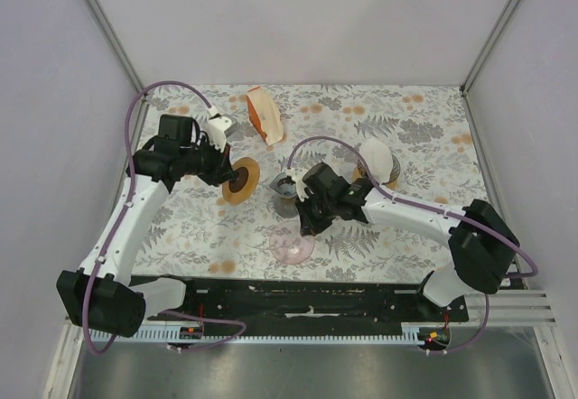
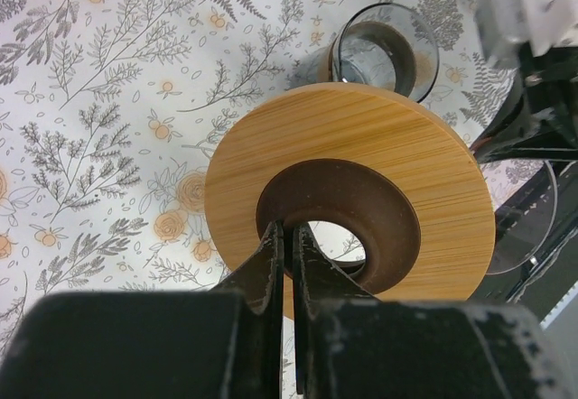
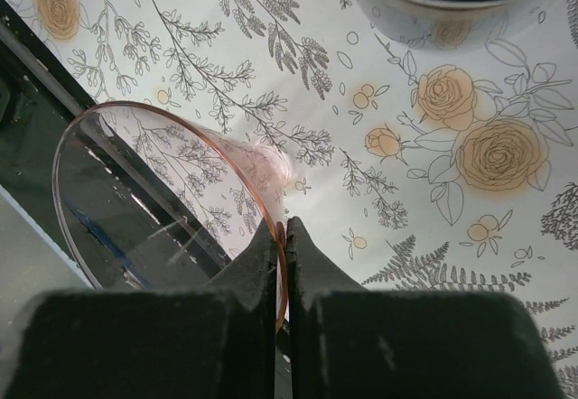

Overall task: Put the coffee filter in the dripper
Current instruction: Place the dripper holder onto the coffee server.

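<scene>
Left hand point(image 2: 289, 236): closed on the inner rim of a wooden ring point(image 2: 361, 146), which is held tilted above the desk point(image 1: 406, 119).
Right hand point(image 3: 282, 232): closed on the lip of a clear pink cone point(image 3: 163, 200), judged to be the dripper; its mouth faces up, near the desk's near edge.
Glass point(image 1: 284, 185): stands between the two hands.
Filter point(image 1: 265, 115): taken to be the tan folded paper at the far side of the desk, untouched.
White paper shape point(image 1: 377, 158): far right; it cannot be told whether it is a filter.
Key relation: the tan paper lies beyond both hands, nearer the left; its long axis runs roughly near-to-far.
Judgement: a hand must be freed before the filter can be picked up.
</scene>
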{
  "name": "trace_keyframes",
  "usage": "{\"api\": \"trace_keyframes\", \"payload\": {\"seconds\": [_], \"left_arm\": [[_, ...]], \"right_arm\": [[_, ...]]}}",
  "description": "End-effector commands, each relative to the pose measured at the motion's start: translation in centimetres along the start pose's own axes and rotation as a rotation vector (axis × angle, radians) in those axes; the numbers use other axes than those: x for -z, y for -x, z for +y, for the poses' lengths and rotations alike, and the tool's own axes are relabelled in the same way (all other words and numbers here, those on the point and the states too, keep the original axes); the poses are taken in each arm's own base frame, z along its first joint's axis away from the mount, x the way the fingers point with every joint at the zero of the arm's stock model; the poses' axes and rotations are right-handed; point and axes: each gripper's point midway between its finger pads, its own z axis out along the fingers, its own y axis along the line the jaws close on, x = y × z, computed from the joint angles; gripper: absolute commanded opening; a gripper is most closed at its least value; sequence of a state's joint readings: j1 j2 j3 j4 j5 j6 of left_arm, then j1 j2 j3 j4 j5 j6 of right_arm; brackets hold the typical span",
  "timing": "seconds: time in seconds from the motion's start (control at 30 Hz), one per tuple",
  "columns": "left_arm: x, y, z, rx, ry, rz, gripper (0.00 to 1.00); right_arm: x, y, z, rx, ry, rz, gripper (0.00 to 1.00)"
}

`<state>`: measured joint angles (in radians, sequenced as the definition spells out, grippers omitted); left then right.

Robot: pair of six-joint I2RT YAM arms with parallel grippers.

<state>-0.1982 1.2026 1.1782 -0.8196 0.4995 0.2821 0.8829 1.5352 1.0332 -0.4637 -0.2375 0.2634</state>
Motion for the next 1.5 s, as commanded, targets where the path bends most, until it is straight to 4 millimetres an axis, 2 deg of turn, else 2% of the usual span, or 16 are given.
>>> {"api": "trace_keyframes", "payload": {"seconds": [0.0,0.23,0.3,0.47,0.6,0.67,0.8,0.93,1.0,1.1,1.3,1.47], "left_arm": [[2.0,3.5,-1.8,-0.003,-0.057,-0.107,0.02],[2.1,3.5,-1.8,-0.019,-0.057,-0.108,0.02],[2.2,3.6,-2.2,-0.013,-0.077,-0.111,0.02],[2.8,4.0,-4.4,0.010,-0.187,-0.123,0.02],[3.9,5.1,-6.9,0.026,-0.318,-0.162,0.02],[4.7,5.9,-8.6,0.043,-0.420,-0.188,0.02],[7.0,8.3,-12.2,0.153,-0.669,-0.228,0.02],[9.4,10.7,-13.7,0.191,-0.764,-0.254,0.02],[10.2,11.4,-14.0,0.178,-0.769,-0.269,0.02],[10.7,11.9,-14.3,0.193,-0.786,-0.277,0.02],[10.6,11.8,-14.4,0.210,-0.796,-0.277,0.02],[10.7,11.7,-14.6,0.208,-0.805,-0.274,0.02]], "right_arm": [[-0.7,1.0,0.9,0.006,0.027,-0.047,0.08],[-0.7,0.8,0.6,0.038,0.019,-0.039,0.25],[-0.3,1.1,0.9,0.045,0.028,-0.044,0.34],[2.8,3.2,2.1,0.107,0.047,-0.101,0.55],[7.4,6.5,3.6,0.223,0.055,-0.238,0.73],[9.9,8.1,3.8,0.294,0.031,-0.323,0.77],[15.9,12.9,5.0,0.444,-0.023,-0.597,0.79],[22.8,17.0,6.7,0.507,-0.048,-0.957,0.81],[25.3,18.3,7.7,0.509,-0.027,-1.109,0.81],[25.4,19.3,8.8,0.541,0.012,-1.176,0.81],[24.8,21.3,10.4,0.578,0.035,-1.198,0.81],[24.7,22.3,11.1,0.582,0.052,-1.228,0.81]]}}
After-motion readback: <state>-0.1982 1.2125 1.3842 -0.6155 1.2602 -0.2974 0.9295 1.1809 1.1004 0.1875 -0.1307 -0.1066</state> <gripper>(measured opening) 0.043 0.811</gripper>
